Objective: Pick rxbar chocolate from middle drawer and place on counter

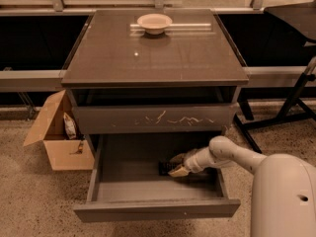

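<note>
The middle drawer [123, 181] is pulled out wide, showing its grey floor. A small black rxbar chocolate [164, 168] lies on that floor toward the back right, partly hidden by my fingers. My gripper [175, 165] reaches into the drawer from the right, with its pale fingers [178, 171] straddling the bar's right end. Above the drawers, the counter [158, 53] is a glossy dark slab.
A pale round bowl [154, 22] sits at the back of the counter. The closed drawer front [153, 118] above carries pale scratch marks. An open cardboard box [57, 135] stands on the floor to the left. A dark stand leg [291, 107] is on the right.
</note>
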